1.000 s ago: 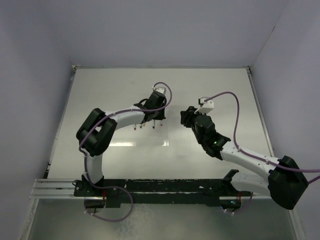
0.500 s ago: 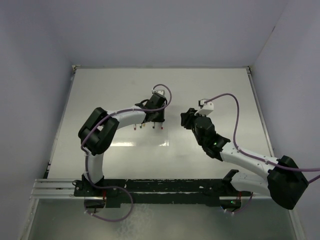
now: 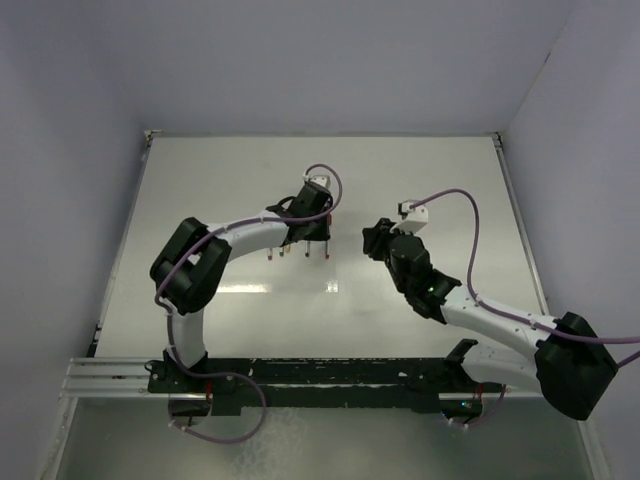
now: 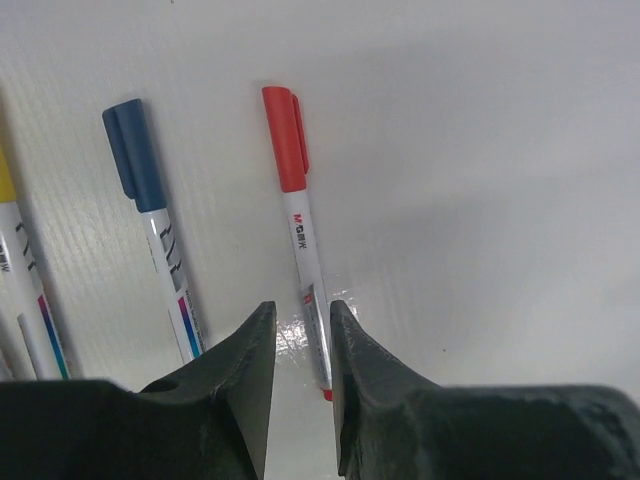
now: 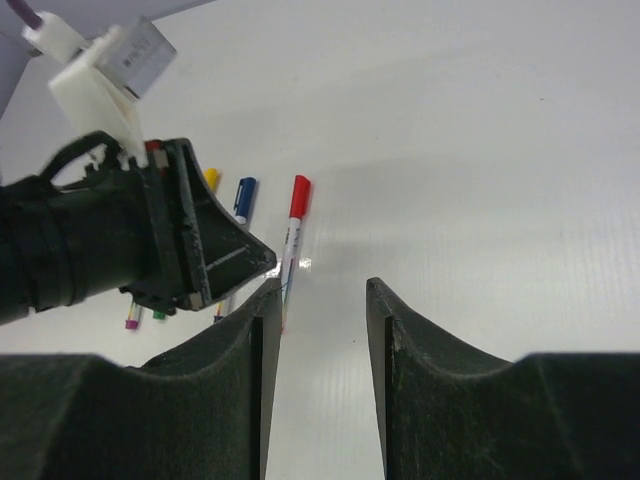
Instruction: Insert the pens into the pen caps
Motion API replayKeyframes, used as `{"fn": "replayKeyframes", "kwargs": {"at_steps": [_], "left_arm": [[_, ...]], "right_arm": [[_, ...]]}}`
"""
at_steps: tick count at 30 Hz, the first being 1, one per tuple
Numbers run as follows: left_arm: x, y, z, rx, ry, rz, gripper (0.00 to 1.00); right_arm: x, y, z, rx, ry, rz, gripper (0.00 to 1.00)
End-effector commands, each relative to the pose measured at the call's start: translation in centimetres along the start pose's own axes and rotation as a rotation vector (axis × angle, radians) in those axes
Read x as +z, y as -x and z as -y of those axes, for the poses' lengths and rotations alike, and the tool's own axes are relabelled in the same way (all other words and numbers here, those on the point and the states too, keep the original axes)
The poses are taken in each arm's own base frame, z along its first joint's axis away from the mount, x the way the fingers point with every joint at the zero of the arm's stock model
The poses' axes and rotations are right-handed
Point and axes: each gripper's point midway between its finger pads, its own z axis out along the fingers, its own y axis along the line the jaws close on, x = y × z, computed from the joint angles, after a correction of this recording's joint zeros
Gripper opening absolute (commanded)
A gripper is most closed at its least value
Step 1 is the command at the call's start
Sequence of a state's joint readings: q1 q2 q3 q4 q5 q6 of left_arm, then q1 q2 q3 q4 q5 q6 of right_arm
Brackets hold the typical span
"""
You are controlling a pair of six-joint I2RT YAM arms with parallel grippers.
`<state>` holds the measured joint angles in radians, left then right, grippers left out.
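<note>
Left gripper (image 4: 300,312) hovers with jaws slightly apart astride the barrel of the red pen (image 4: 304,245), lying on the table (image 4: 500,150) beside the blue pen (image 4: 165,250) with its red cap (image 4: 285,135) seated, so this capping looks done and the next move calls for lifting straight clear.

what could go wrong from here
The left gripper stands open astride the red pen; lifting off crooked could roll it into the blue pen beside it. The right gripper hovers open close by, so the two arms might bump.
</note>
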<state>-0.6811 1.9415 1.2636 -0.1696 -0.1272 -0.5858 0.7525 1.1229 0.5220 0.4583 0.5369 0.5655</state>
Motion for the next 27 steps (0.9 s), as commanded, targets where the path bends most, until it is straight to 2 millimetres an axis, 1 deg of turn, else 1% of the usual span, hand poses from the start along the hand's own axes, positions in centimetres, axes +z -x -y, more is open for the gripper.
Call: {"fn": "replayKeyframes", "kwargs": {"at_steps": [1, 4, 8, 10, 13, 15, 16, 17, 18, 19, 21, 23, 27], "left_arm": [[-4.9, 5.9, 2.7, 0.001, -0.113, 0.176, 0.3], [-6.7, 6.7, 2.7, 0.004, -0.121, 0.224, 0.3], [-8.6, 7.2, 1.7, 0.02, -0.112, 0.293, 0.3], [-9.5, 7.2, 1.1, 0.05, -0.111, 0.331, 0.28], [-10.6, 7.1, -0.6, 0.061, -0.083, 0.366, 0.27], [-11.1, 7.0, -2.2, 0.036, -0.077, 0.369, 0.26], [-11.3, 6.9, -3.3, 0.009, -0.078, 0.367, 0.25], [-11.3, 6.7, -4.5, -0.024, -0.09, 0.362, 0.25], [-11.5, 7.0, -5.9, -0.066, -0.096, 0.374, 0.24], [-11.6, 6.9, -7.3, -0.107, -0.105, 0.375, 0.24], [-12.0, 7.2, -11.0, -0.184, -0.068, 0.397, 0.23], [-12.8, 7.2, -13.9, -0.215, 0.014, 0.426, 0.23], [-14.7, 7.2, -17.5, -0.224, 0.201, 0.49, 0.28]], "right_arm": [[-0.5, 1.9, 0.5, 0.041, -0.024, 0.074, 0.41], [-0.8, 2.3, 1.2, 0.043, -0.054, 0.092, 0.41], [-1.3, 2.8, 3.1, 0.055, -0.122, 0.117, 0.41], [-1.3, 3.0, 4.8, 0.093, -0.146, 0.116, 0.41], [-1.3, 3.6, 8.7, 0.193, -0.196, 0.125, 0.41], [-1.7, 4.3, 11.1, 0.249, -0.227, 0.146, 0.4], [-2.0, 4.9, 11.9, 0.272, -0.231, 0.164, 0.4], [-2.2, 5.1, 12.7, 0.293, -0.24, 0.169, 0.4], [-2.3, 5.4, 13.3, 0.31, -0.247, 0.176, 0.4], [-2.4, 5.6, 14.0, 0.325, -0.254, 0.181, 0.4], [-2.6, 5.5, 15.3, 0.353, -0.274, 0.177, 0.4], [-2.6, 5.2, 16.2, 0.377, -0.285, 0.167, 0.4], [-2.8, 4.7, 16.5, 0.376, -0.287, 0.164, 0.39]]}}
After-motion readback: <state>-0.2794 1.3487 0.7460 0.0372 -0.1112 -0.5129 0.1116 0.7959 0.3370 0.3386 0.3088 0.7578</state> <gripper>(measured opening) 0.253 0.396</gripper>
